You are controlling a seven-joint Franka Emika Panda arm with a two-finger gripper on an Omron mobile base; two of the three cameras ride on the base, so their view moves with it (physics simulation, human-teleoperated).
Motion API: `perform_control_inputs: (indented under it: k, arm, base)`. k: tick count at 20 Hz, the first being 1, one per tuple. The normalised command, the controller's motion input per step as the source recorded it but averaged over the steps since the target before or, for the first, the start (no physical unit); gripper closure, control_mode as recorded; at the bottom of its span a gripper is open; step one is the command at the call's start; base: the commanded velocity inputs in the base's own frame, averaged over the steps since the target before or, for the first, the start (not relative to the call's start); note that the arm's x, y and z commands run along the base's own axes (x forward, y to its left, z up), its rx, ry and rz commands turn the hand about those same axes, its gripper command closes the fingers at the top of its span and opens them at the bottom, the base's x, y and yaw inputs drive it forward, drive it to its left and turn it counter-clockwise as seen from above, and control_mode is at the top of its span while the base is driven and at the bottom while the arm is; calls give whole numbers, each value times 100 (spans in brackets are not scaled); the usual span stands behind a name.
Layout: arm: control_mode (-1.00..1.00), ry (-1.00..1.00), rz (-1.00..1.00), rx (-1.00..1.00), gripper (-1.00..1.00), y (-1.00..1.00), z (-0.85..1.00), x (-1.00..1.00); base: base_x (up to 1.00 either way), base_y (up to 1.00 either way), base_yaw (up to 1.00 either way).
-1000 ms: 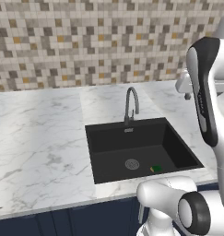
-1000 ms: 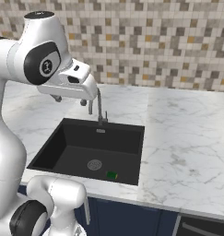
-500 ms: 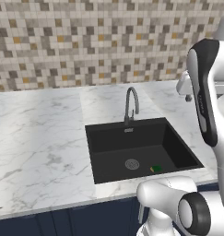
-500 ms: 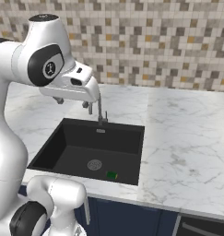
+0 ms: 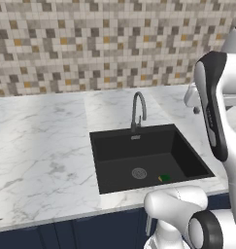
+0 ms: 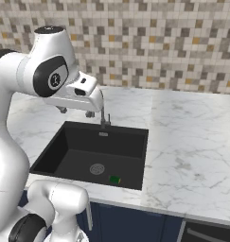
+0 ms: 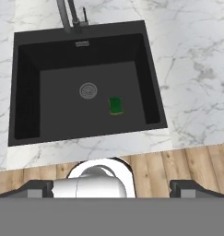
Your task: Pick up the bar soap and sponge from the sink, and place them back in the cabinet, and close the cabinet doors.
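The sponge [image 7: 115, 106], a small green block with a yellow edge, lies on the floor of the black sink [image 7: 26, 92], just right of the round drain [image 7: 88, 90]. It also sits near the sink's front wall [image 5: 164, 178] [image 6: 115, 179]. My gripper [image 6: 76, 112] hangs high above the sink, well in front of the faucet [image 6: 103, 111], and looks straight down into the basin. Its fingertips [image 7: 39, 187] stand wide apart with nothing between them, so it is open. The bar soap is out of view.
White marble counter [image 5: 42, 151] surrounds the sink, with a mosaic tile wall [image 5: 90, 44] behind it. Navy base cabinets [image 6: 130, 222] run below the counter's front edge. Wood floor [image 7: 178, 161] lies in front of the counter.
The hand has drifted slightly toward the faucet above the sink. The fingers stay wide apart and the sponge has not moved.
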Motion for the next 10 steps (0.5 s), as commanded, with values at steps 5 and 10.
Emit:
perform_control_inputs:
  k: [5,10]
  arm:
    - [-100,0,0,0,-100,0,-20,0]
    - [-100,0,0,0,-100,0,-21,0]
  base:
    - [0,0,0]
    - [0,0,0]
